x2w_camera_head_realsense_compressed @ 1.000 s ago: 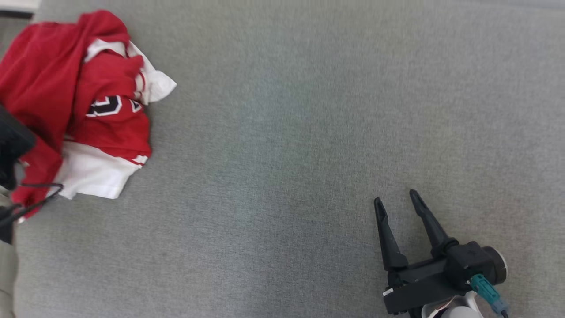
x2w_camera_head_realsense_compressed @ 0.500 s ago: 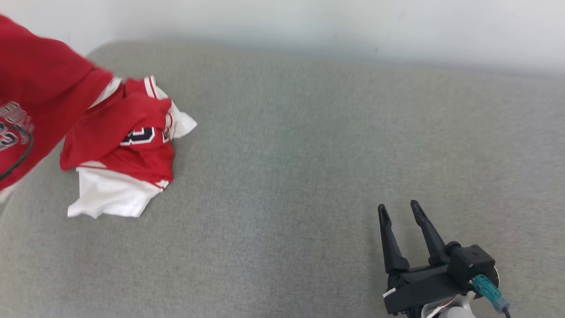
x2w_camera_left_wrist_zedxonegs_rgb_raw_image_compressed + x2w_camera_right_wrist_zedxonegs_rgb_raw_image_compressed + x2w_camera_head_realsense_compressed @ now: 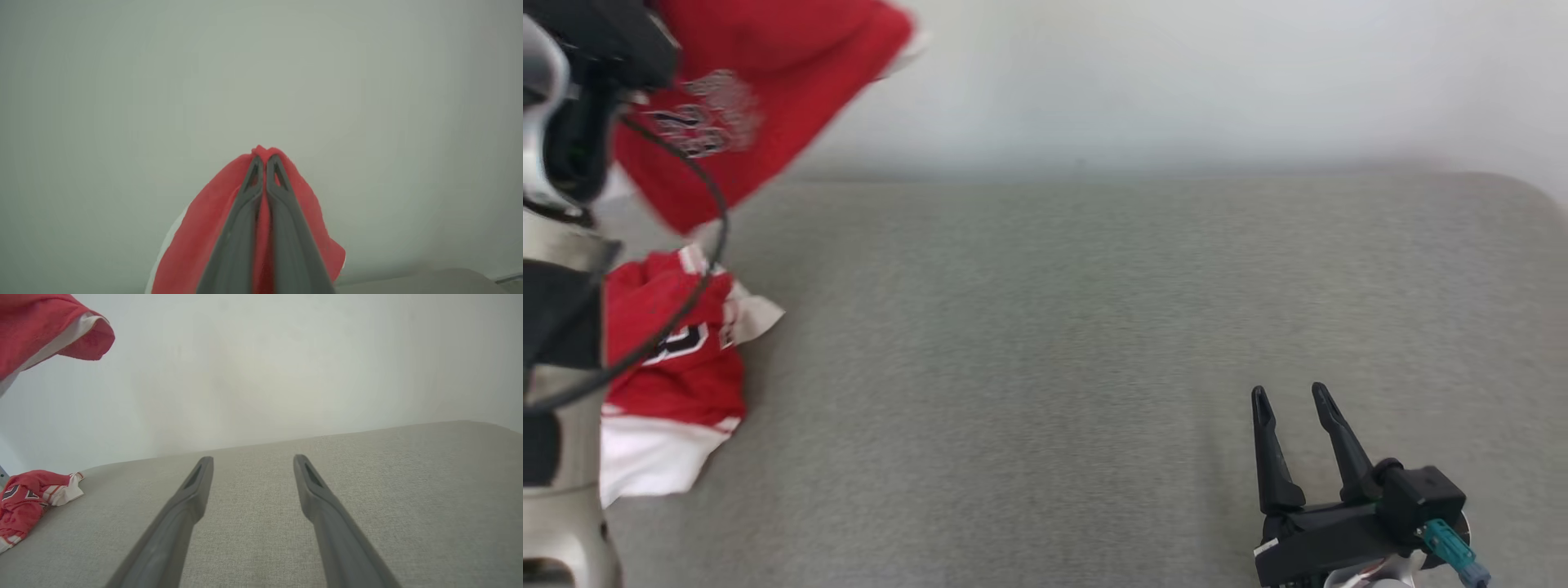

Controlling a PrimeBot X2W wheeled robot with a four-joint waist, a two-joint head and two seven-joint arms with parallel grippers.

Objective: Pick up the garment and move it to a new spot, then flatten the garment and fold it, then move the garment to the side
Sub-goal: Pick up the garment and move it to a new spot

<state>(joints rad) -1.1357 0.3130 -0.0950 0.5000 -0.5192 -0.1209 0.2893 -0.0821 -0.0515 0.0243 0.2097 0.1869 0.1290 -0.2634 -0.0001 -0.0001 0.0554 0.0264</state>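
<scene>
Your left gripper (image 3: 264, 157), jaws pinched tight on a fold of the red garment (image 3: 768, 73), holds it high against the pale wall (image 3: 1176, 82), the cloth draping limp below the jaws. Well beneath them a crumpled red-and-white heap (image 3: 678, 376) with black numerals lies on the grey woven bench (image 3: 1045, 367). Carry your load to the bare weave ahead of the right gripper (image 3: 1290, 390), whose jaws stand spread and empty low over the bench. Lower slowly so the thin, slippery-looking knit lands spread, not bunched.
</scene>
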